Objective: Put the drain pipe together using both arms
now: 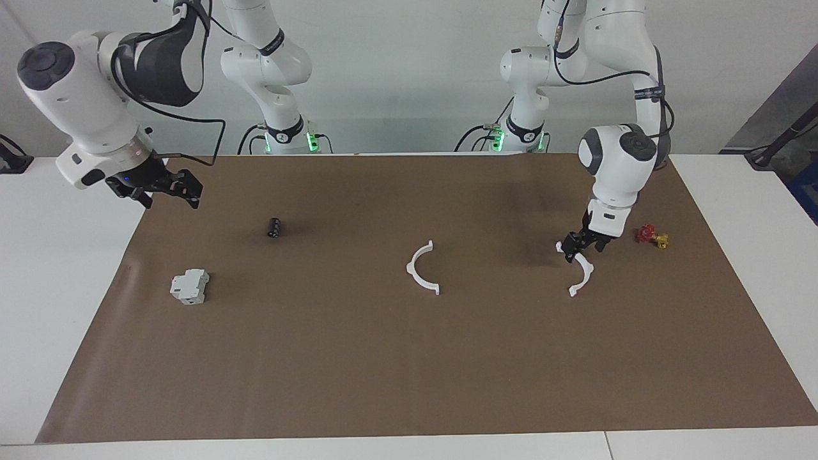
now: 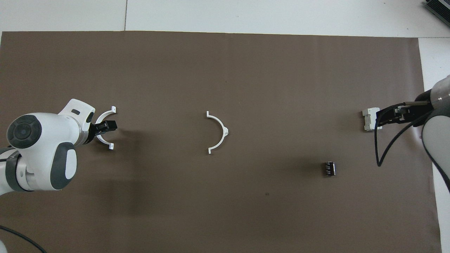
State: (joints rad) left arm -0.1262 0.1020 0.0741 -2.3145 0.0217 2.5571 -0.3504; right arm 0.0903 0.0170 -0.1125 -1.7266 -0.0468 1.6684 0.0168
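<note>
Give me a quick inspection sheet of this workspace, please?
Surface: brown paper mat on a white table.
Job's things: two white plastic half-ring arcs, apart, one mid-mat, one under the left gripper.
Clutter: grey-white boxy block, small black cylinder, small red-and-yellow part.
Grippers: left gripper open, low at its arc; right gripper open, raised over the mat's edge.
Cables: black, along both arms.
Surroundings: white wall.
</note>
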